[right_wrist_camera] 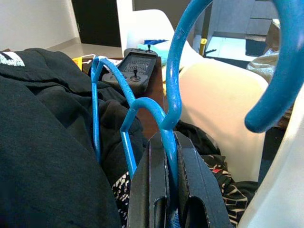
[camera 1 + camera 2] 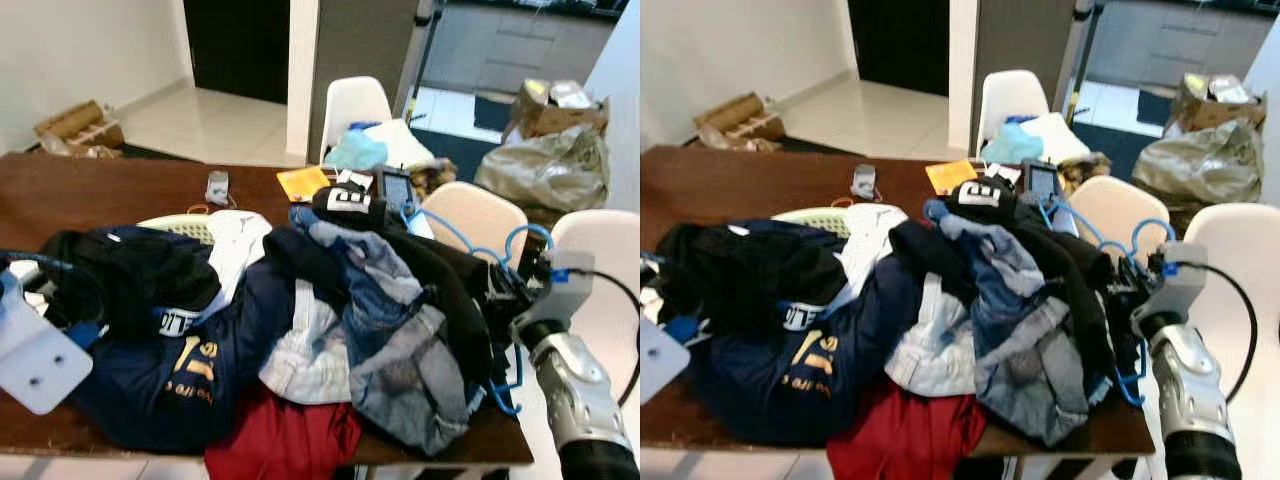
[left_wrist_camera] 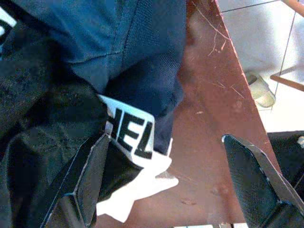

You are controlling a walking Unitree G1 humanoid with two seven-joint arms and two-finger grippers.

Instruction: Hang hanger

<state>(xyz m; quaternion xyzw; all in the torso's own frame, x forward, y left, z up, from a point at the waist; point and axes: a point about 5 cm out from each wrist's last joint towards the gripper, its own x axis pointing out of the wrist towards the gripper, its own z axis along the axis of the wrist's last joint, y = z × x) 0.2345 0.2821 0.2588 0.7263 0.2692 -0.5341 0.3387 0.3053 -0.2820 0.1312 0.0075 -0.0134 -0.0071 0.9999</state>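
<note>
I have the right gripper (image 1: 170,190) clamped on the blue hanger (image 1: 173,85), its 2 black fingers (image 1: 151,190) pressed flat together on the wire just below where the hook begins. Holding it there, near the neck, looks sensible to me: it leaves the hook (image 1: 285,71) free to go over a rail. The hanger sits at the right edge of the wooden table (image 2: 110,185), beside the pile of clothes (image 2: 330,320), and part of its wire seems threaded into the dark garments, which I judge could snag as I lift.

From the head camera, the hanger's (image 2: 470,240) long axis runs roughly along the table's right edge, from near the remote control (image 2: 396,188) back toward my wrist, and the hook curls up and toward the white chair (image 2: 600,260). I can't tell its exact tilt, since cloth covers 1 arm of it.

My left gripper (image 3: 166,180) hovers low at the near left edge of the table with its fingers spread wide apart, holding nothing, over a black garment with a white lettered waistband (image 3: 135,135).
</note>
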